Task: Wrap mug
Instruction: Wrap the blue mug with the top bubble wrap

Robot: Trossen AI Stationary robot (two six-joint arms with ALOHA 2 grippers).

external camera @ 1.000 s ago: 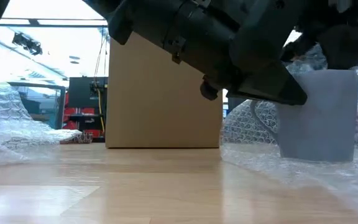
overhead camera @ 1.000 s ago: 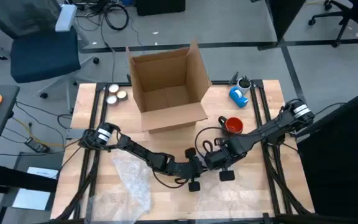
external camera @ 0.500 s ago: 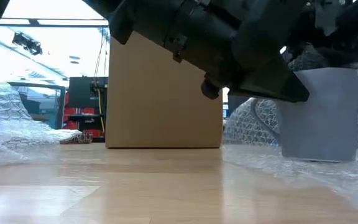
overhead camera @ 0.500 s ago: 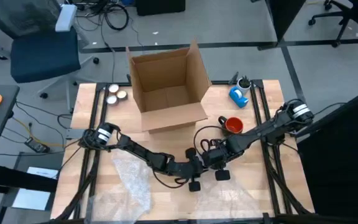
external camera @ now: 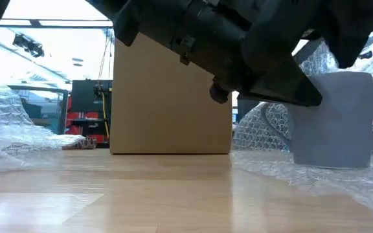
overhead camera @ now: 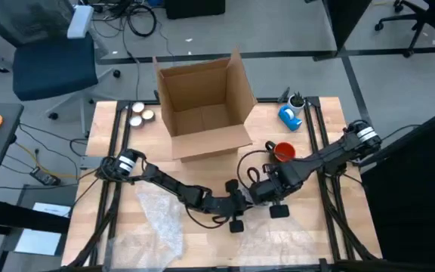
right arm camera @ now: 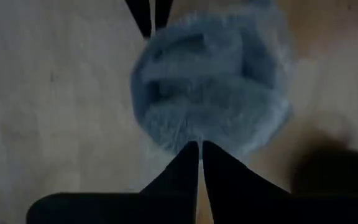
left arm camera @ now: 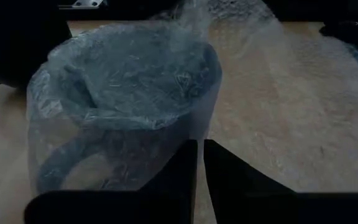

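Observation:
A grey-blue mug (external camera: 332, 120) stands upright on the table near the middle front, with clear bubble wrap (left arm camera: 104, 81) draped over its mouth and sides. In the high view both grippers hide it. My left gripper (left arm camera: 201, 155) reaches in level from the table's left and is shut at the mug's side. My right gripper (right arm camera: 200, 152) hangs over the mug (right arm camera: 210, 81), pointing down, shut at the wrap by the rim. More of the wrap (external camera: 264, 133) lies on the table around the mug's foot. My left gripper pinches the bubble wrap (left arm camera: 194, 124) between its two fingers, where the wrap runs down the mug's side. The fingers come in about level from the table's left. The wrap lies over the mug, which stands on the table. My right gripper pinches the bubble wrap at the mug's rim (right arm camera: 194, 134) between its two fingers, from above, pointing down. In the low view the wrap (external camera: 316, 58) rises from behind the mug toward the gripper. How many layers it holds cannot be told.
An open cardboard box (overhead camera: 202, 106) stands at the far middle of the table. A red mug (overhead camera: 284, 153) and a blue thing (overhead camera: 290, 117) sit at the far right, two round things (overhead camera: 140, 113) at the far left. A loose bubble wrap sheet (overhead camera: 161, 219) lies front left.
My right gripper has dipped down onto the mug's top, shifting a little toward the table's left, and has then risen and gone back, drawing the wrap up behind the mug. The mug has stayed upright where it was.

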